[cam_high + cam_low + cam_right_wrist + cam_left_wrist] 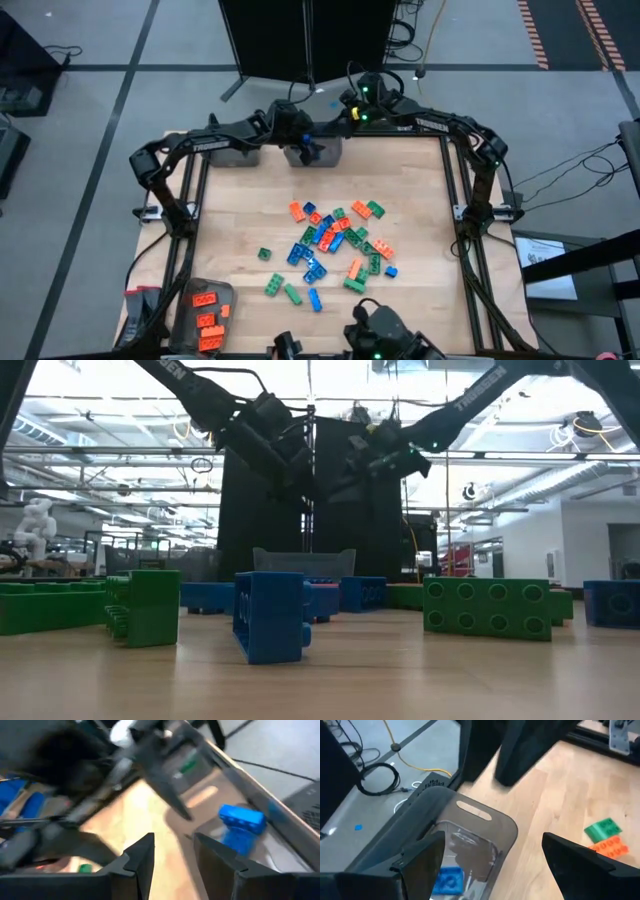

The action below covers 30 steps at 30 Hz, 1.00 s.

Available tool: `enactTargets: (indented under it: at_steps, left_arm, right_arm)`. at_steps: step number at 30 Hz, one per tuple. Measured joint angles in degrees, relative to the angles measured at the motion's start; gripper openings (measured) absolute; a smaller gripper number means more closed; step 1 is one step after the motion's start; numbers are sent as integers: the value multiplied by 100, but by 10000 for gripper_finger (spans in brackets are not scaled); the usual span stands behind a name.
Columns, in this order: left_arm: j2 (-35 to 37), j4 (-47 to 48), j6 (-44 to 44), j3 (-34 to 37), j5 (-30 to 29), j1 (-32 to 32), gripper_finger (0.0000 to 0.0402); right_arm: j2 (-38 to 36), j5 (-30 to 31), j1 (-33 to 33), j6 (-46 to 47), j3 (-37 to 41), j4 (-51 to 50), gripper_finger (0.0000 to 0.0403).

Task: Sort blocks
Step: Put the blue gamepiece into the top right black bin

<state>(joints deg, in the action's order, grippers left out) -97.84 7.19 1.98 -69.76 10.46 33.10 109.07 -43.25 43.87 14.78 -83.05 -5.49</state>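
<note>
Blocks [335, 245] on wooden table [420, 190]

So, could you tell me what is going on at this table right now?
Both arms hang over the translucent grey plastic bin at the table's far edge. The left tool is open above it, and a small blue studded plastic brick lies inside. The right tool is open beside it. Most orange, green and blue bricks remain scattered mid-table.
</note>
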Motion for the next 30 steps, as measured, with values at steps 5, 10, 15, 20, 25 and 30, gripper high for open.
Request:
enactTargets:
  at_steps: [5, 10, 15, 20, 25, 30]
  left_arm:
    - [343, 128, -60, -2, 319, -173, 334]
    - [792, 698, 5, -9, 370, -638, 334]
    - [1112, 1206, -223, -9, 349, -1386, 334]
    - [1174, 1878, 180, -9, -409, -2319, 334]
    - [831, 2444, 826, -12, -1609, -2914, 334]
    - [258, 2464, -510, -4, -2168, -2889, 334]
  right_arm:
    - [-706, -407, 274, -373, -1, -750, 134]
    - [-1721, -626, 449, -1801, -4, -3086, 134]
    - [-2331, -39, 253, -2648, -4, -5208, 134]
    - [-2711, -12, -136, -2719, -4, -6508, 134]
    - [-3137, -2, -594, -2490, -4, -6822, 134]
    - [-3517, 3, -872, -2311, -4, -6708, 134]
